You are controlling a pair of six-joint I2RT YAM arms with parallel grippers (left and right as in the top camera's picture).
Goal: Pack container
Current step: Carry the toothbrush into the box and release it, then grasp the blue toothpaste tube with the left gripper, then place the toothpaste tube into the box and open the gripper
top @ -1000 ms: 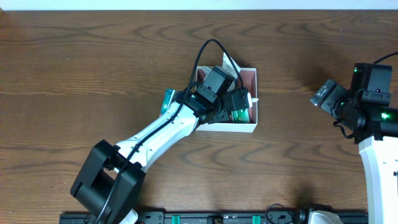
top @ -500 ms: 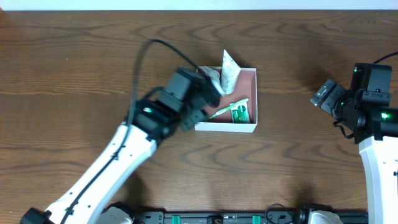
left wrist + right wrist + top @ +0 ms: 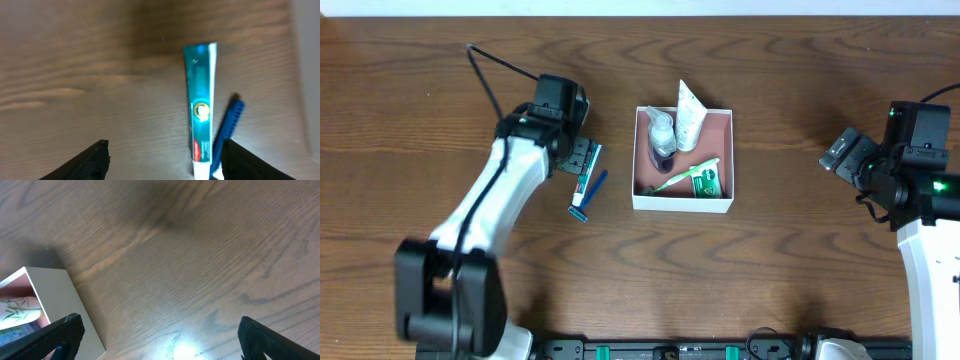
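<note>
The container (image 3: 682, 203), a white box with a pinkish inside, sits mid-table. It holds a clear bottle with purple liquid (image 3: 661, 140), a white tube (image 3: 689, 112) leaning on the far wall, a green toothbrush (image 3: 676, 179) and a green packet (image 3: 706, 181). My left gripper (image 3: 578, 152) is open and empty, left of the box, above a teal toothpaste tube (image 3: 201, 107) and a blue razor (image 3: 228, 125) lying on the table. The left wrist view shows its open jaws (image 3: 165, 162). My right gripper (image 3: 845, 152) is open and empty, right of the box; its jaws (image 3: 160, 340) hang over bare wood.
The razor (image 3: 588, 195) lies on the wood between my left gripper and the box's left wall. The box's right corner (image 3: 55, 295) shows in the right wrist view. A black rail (image 3: 660, 350) runs along the table's front edge.
My left arm has pulled out of the box and swung left, over the toothpaste and razor. The bottle now stands uncovered in the box. The right arm has not moved.
</note>
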